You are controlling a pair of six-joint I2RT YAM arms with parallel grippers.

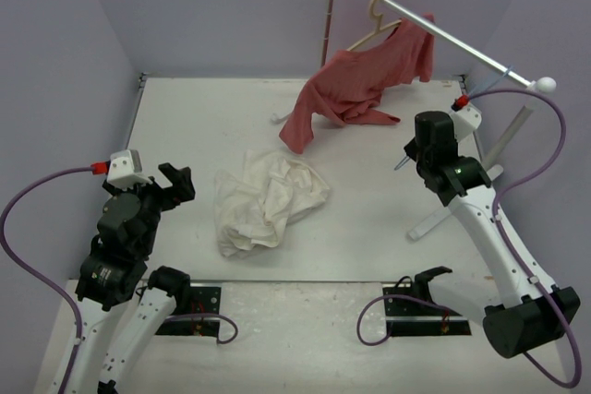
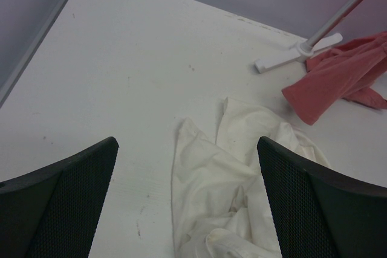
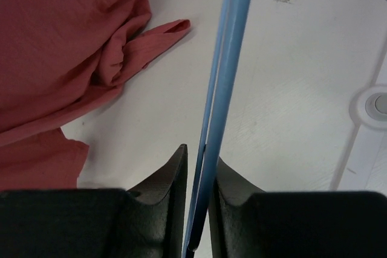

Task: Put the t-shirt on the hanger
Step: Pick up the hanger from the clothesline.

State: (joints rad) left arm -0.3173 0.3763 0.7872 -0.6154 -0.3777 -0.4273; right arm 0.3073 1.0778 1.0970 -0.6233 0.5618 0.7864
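Note:
The cream-white t-shirt (image 1: 268, 200) lies crumpled on the table's middle; it also shows in the left wrist view (image 2: 230, 173). My left gripper (image 1: 175, 182) is open and empty, just left of the t-shirt, its jaws wide apart (image 2: 187, 143). My right gripper (image 1: 432, 136) is shut on the thin light-blue wire hanger (image 3: 227, 70), which runs straight up from between the jaws (image 3: 201, 155). A short piece of the blue hanger (image 1: 488, 86) shows by the rail at the right. The hanger hangs above the table, right of the t-shirt.
A salmon-red shirt (image 1: 360, 89) hangs half off a beige hanger (image 1: 379, 20) on the white rail (image 1: 443, 34) and trails onto the table (image 3: 54, 46). The rack's white feet (image 1: 452, 214) stand at right and at the back (image 2: 296, 55). Grey walls enclose the table.

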